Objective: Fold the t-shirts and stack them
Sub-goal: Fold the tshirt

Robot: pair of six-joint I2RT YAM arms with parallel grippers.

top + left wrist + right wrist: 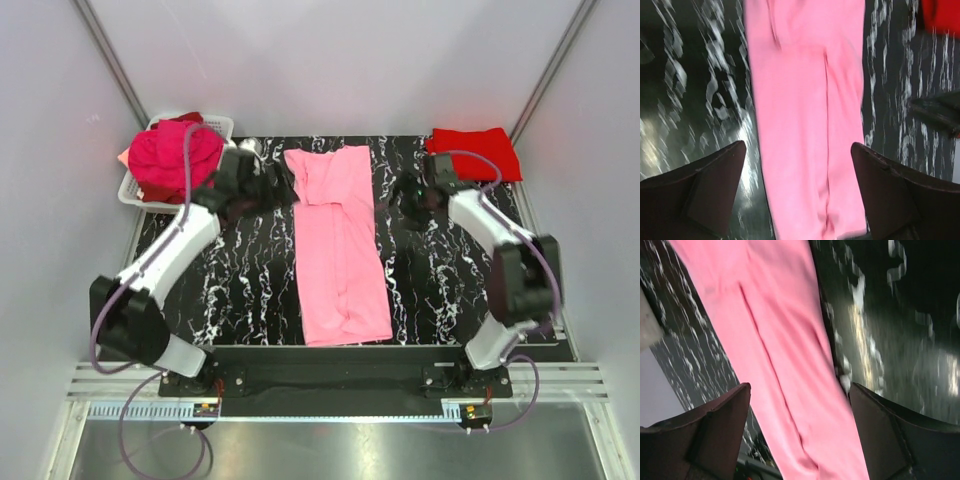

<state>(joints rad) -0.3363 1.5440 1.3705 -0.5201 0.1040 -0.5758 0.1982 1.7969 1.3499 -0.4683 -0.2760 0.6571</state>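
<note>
A light pink t-shirt (337, 250) lies on the black marbled table (235, 270) as a long narrow strip, its sides folded in. My left gripper (281, 186) hovers open by the strip's far left edge. My right gripper (406, 190) hovers open a little off its far right side. In the left wrist view the pink t-shirt (810, 120) lies below the wide-open left gripper (797, 167), untouched. In the right wrist view the pink shirt (785, 355) runs under the open right gripper (800, 410). A folded bright red t-shirt (476, 152) rests at the back right corner.
A white mesh basket (217, 126) at the back left holds crumpled magenta and dark red t-shirts (172, 158). The red shirt (941, 15) shows at the top right of the left wrist view. White walls close the table in on three sides.
</note>
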